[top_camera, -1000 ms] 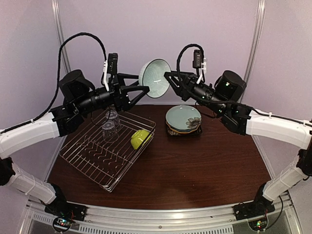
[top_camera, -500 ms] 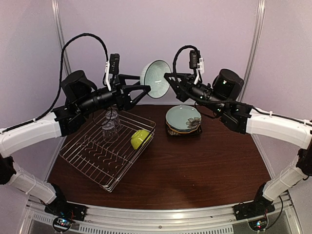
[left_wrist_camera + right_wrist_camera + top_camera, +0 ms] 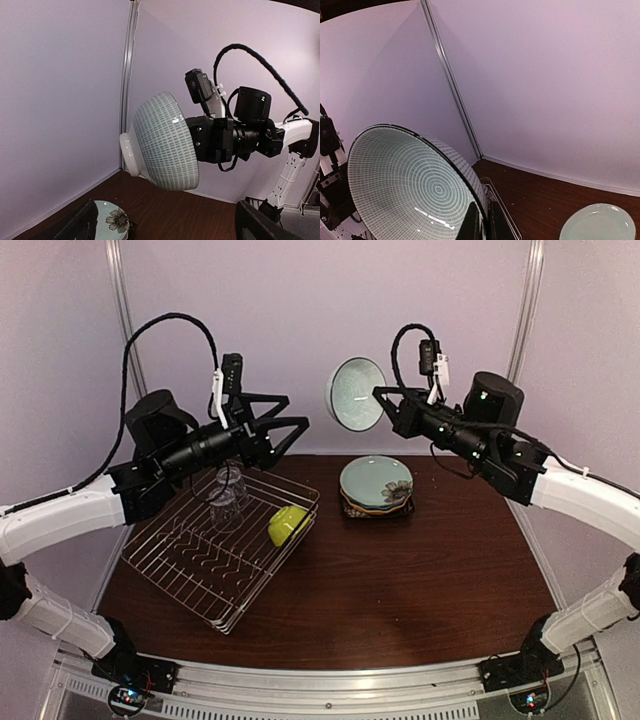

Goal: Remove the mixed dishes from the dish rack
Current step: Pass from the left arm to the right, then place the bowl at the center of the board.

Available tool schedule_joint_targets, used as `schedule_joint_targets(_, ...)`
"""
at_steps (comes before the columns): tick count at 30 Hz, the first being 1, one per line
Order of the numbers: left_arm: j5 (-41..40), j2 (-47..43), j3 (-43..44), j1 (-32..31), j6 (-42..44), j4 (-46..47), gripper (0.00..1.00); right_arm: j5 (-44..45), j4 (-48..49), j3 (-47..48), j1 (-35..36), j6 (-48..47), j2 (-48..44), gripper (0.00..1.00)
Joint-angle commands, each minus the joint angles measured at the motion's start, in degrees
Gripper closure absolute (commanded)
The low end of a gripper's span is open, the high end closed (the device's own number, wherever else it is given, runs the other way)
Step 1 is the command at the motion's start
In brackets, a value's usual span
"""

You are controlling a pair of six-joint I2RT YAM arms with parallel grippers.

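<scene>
two bowls (image 3: pixel 356 394) (image 3: pixel 288 524), two glasses (image 3: pixel 231 480) (image 3: pixel 222 510), one rack (image 3: pixel 185 565)

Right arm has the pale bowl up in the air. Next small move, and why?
Probably lower the small pale patterned bowl toward bare dark wooden table beside the stack of plates. The right fingers pinch its rim, the left fingers stand open and apart from it, and it hangs on its side, high above the table.

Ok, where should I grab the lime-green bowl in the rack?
Likely its rim, pinched from above by the open left gripper: the lime-green bowl leans tilted against the right side of the dish rack, whose wires block a sideways approach.
</scene>
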Motion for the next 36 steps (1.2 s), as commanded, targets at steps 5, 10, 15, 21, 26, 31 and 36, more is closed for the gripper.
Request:
schedule_joint_targets(5,-8.29,-2.54,0.85,-0.19,2.04,-7.93,0.03,2.38,-16.12,1.91,-11.09,2.10,-3.32,1.00)
schedule_joint_targets(10,-12.00,-2.27,3.35,-0.19,1.60,-14.35,0.03,1.45,-24.45,0.98,-22.14,3.68,-1.94,1.00)
schedule_joint_targets(15,-18.36,-1.56,6.33,-0.19,-0.28,-20.91,0.03,-0.11,-29.80,1.38,-30.14,4.59,2.80,1.00)
schedule_joint_targets(21,-27.73,1.87,13.33,-0.18,-4.62,-33.83,0.03,-3.34,-29.85,2.73,-36.41,6.82,10.53,1.00)
schedule_joint_targets(26,-28.39,1.62,13.37,-0.19,-5.60,-34.97,0.03,-3.17,-30.08,6.93,-38.82,7.11,17.82,1.00)
schedule_joint_targets(31,-29.12,0.94,12.86,-0.19,-5.90,-35.35,0.03,-4.06,-30.76,11.72,-40.28,7.51,25.95,1.00)
schedule_joint_targets(36,-30.14,0.64,12.95,-0.19,-6.12,-36.14,0.03,-5.43,-30.71,14.62,-41.01,8.80,32.44,1.00)
